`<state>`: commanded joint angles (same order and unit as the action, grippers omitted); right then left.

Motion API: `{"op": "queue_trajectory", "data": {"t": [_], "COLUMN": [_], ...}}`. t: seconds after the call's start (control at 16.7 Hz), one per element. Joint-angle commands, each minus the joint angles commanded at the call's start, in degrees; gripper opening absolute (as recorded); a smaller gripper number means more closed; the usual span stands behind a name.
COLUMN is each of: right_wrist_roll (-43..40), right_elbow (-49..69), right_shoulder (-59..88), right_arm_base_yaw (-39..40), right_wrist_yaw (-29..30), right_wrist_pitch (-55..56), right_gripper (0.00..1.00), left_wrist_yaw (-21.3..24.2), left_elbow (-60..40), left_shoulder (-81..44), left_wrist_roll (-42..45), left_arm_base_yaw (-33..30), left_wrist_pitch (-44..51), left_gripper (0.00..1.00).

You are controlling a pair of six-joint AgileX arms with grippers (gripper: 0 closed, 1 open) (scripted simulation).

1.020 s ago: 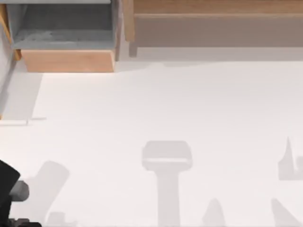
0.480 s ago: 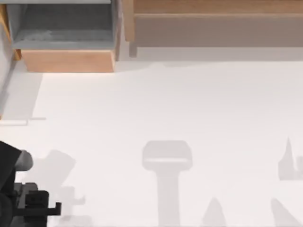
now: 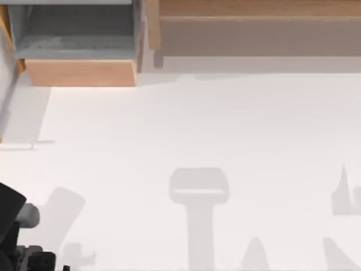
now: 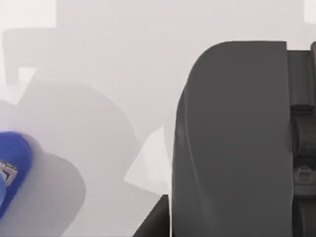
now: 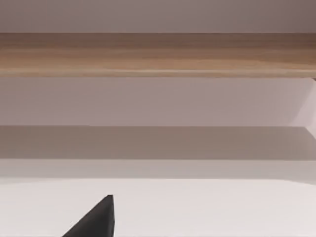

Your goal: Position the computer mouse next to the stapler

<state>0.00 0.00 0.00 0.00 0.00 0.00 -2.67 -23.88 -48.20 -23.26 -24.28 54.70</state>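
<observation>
A blue rounded thing (image 4: 11,168) with a small white mark, apparently the stapler, lies on the white table at the edge of the left wrist view. A large dark grey body (image 4: 232,143) with metal parts along one side is close to that camera, with a gap of table between it and the blue thing. My left gripper (image 3: 38,261) is at the bottom left corner of the top view, partly cut off. A black piece of my right gripper (image 5: 96,221) shows low in the right wrist view, above bare table.
A wooden box with a grey inside (image 3: 79,51) stands at the table's back left. A long wooden ledge (image 3: 254,22) runs along the back right, and it also faces the right wrist camera (image 5: 158,54). Arm shadows fall across the white tabletop (image 3: 197,124).
My left arm reached farther into the top view half a second ago and has since drawn back toward the bottom left corner. The shadows on the right have not moved.
</observation>
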Motion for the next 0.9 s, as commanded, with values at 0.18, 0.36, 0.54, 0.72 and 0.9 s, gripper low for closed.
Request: {"op": "queue_trajectory", "data": {"t": [0.18, 0.36, 0.54, 0.72, 0.9], "right_wrist_roll": [0.0, 0.0, 0.0, 0.0, 0.0], "right_elbow": [0.0, 0.0, 0.0, 0.0, 0.0], "right_shoulder": [0.0, 0.0, 0.0, 0.0, 0.0], "right_arm_base_yaw": [0.0, 0.0, 0.0, 0.0, 0.0], "right_wrist_yaw": [0.0, 0.0, 0.0, 0.0, 0.0], "right_wrist_pitch": [0.0, 0.0, 0.0, 0.0, 0.0], "right_gripper": [1.00, 1.00, 1.00, 1.00, 1.00], "left_wrist_yaw": [0.6, 0.6, 0.6, 0.6, 0.6], "left_elbow": [3.0, 3.5, 3.5, 3.5, 3.5], "left_shoulder": [-0.1, -0.2, -0.2, -0.2, -0.2], "left_wrist_roll": [-0.2, -0.3, -0.3, -0.3, -0.3], "left_arm_base_yaw": [0.0, -0.1, -0.1, -0.1, -0.1], "left_wrist_pitch": [1.6, 1.8, 1.8, 1.8, 1.8], "left_gripper": [0.00, 0.00, 0.08, 0.30, 0.53]}}
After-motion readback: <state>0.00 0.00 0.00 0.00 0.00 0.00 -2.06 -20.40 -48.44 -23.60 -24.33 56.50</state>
